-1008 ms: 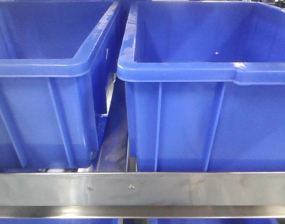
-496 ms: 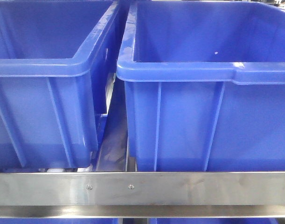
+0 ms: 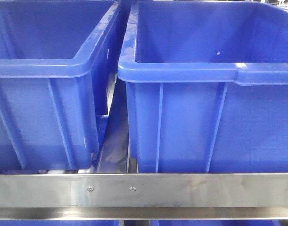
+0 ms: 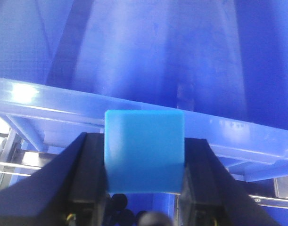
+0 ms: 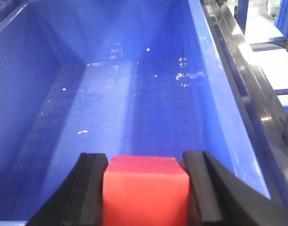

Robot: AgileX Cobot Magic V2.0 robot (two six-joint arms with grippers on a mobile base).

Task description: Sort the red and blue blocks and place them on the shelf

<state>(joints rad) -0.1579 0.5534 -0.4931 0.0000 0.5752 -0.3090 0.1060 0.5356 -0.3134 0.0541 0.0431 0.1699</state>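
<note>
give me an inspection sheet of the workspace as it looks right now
surface: stainless-steel shelf rail with two screws runs across the front view.
job's things: blue block held in the left gripper; red block held in the right gripper above the bin's floor.
clutter: pale flecks on the floor of the blue bin.
grippers: both shut on their blocks.
cables: nothing seen.
surroundings: two large blue bins side by side on the shelf, left bin and right bin, a narrow gap between them.
</note>
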